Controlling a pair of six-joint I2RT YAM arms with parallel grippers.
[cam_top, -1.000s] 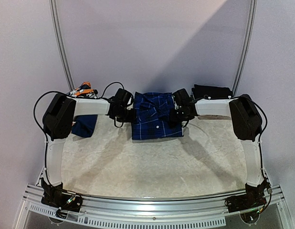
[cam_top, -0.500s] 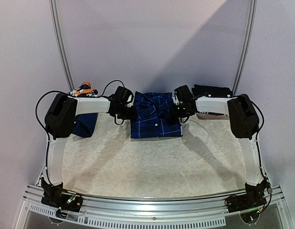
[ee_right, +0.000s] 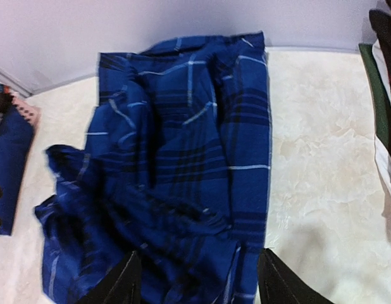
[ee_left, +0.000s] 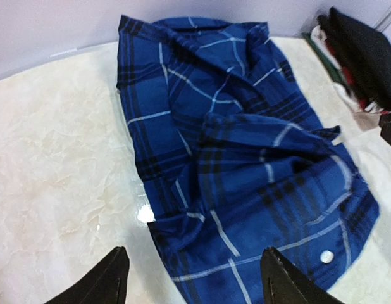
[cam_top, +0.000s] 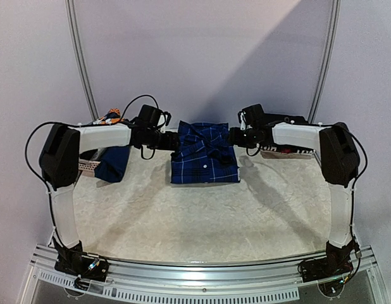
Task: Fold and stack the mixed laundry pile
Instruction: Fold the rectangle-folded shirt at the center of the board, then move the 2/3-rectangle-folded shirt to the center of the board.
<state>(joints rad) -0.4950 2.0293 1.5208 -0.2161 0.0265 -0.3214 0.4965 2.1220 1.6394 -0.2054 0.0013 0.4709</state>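
Observation:
A blue plaid shirt (cam_top: 204, 154) lies folded in a rough rectangle at the back middle of the table, its top layer rumpled. My left gripper (cam_top: 172, 140) hovers open at the shirt's left edge. My right gripper (cam_top: 235, 137) hovers open at its right edge. In the left wrist view the shirt (ee_left: 233, 152) fills the frame beyond the left gripper (ee_left: 192, 282), whose jaws stand wide with nothing between them. The right wrist view shows the shirt (ee_right: 176, 171) under the open right gripper (ee_right: 198, 282). More laundry lies at both sides.
A dark blue garment (cam_top: 112, 163) and an orange patterned piece (cam_top: 111, 116) lie at the back left by a pale lattice basket rim (cam_top: 86, 164). A stack topped by black cloth (cam_top: 281, 120) sits at the back right. The back wall stands close behind the shirt.
Both grippers have opened and let go of the plaid shirt's side edges. They have risen and drawn slightly back from it. The shirt stays folded on the table.

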